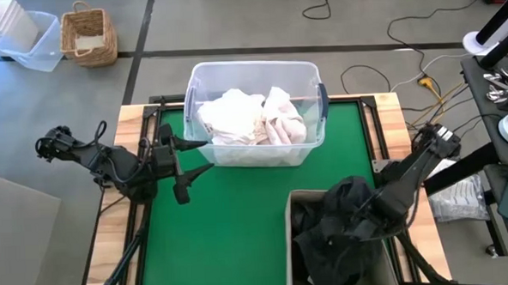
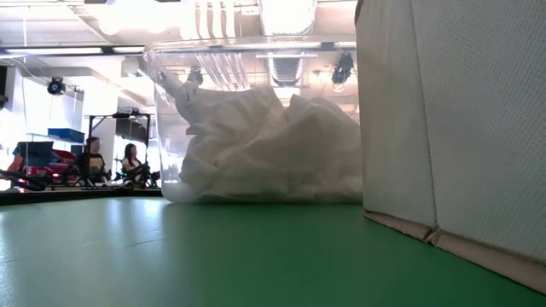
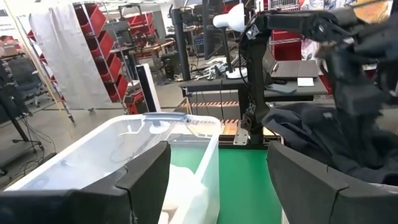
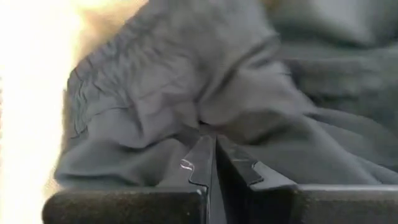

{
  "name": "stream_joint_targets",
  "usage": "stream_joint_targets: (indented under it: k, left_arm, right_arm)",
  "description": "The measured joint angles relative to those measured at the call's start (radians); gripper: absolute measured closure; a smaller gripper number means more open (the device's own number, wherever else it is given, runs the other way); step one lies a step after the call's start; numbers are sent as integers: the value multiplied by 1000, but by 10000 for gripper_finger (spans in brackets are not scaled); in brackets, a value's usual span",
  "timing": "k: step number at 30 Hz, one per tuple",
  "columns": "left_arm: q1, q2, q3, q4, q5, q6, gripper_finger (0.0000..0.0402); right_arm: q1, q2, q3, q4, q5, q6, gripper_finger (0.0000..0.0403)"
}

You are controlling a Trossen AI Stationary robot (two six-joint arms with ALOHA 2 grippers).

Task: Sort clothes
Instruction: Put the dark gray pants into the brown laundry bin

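- Hovering over the green table (image 1: 232, 221) on its left side, the left gripper (image 1: 196, 158) has its fingers spread wide and grasps nothing; its tips lie just beside the left wall of the clear plastic tub (image 1: 317, 114).
- Filling the tub at the table's far middle are the pale clothes (image 1: 251, 117), white and cream with a pinkish piece on the right, crumpled in one heap against the clear walls.
- Standing at the near right is the beige fabric box (image 1: 289, 211), with dark clothes (image 1: 328, 255) piled inside.
- Reaching over that box, the right gripper (image 4: 214, 155) has its fingers clenched on a dark garment (image 1: 347, 199), whose charcoal folds bunch around the tips above the pile.
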Motion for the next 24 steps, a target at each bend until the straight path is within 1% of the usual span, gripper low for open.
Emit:
stream_joint_targets:
  k: [5,11,14,16,19,21,24]
  left_arm:
    - [0,11,0,0,0,0,157]
    - [0,29,0,-1,0,0,157]
    - [0,35,0,0,0,0,157]
    - [0,38,0,0,0,0,157]
    - [0,38,0,0,-1,0,157]
    - [0,38,0,0,-1,0,157]
    - [0,38,0,0,-1,0,157]
  right_arm:
    - [3,-93,0,-92,68,45,390]
    - [5,-221,0,-117,121,51,390]
    - [5,-266,1,-233,171,91,390]
    - [5,-282,1,-349,195,147,390]
    - [5,-280,1,-484,193,227,390]
    - [7,-274,-7,-495,186,247,390]
    - [7,-263,-39,-458,183,225,390]
